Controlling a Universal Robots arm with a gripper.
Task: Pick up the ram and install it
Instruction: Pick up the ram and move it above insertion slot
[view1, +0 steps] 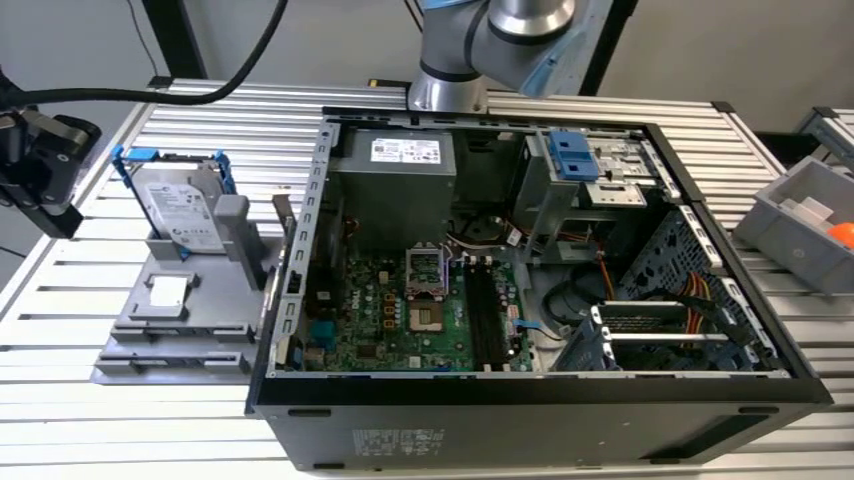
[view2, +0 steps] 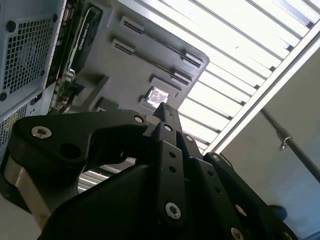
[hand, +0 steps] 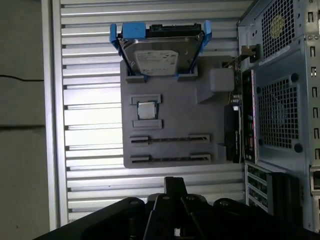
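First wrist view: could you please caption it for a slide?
Gripper near a grey tray holding a blue-framed hard drive and a processor chip, beside the computer case.

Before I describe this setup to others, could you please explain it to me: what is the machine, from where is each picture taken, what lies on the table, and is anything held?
The machine is a robot arm, standing at the far side of an open computer case on a slatted metal table. The exterior view is taken by a camera off the arm and sees the whole scene. The two wrist views come from cameras riding near the arm's wrist; the black gripper appears in both wrist views, shut and holding nothing. On the exterior view's left of the case lies a grey tray carrying a silver hard drive in a blue frame and a small square chip. Inside the case sits the green motherboard.
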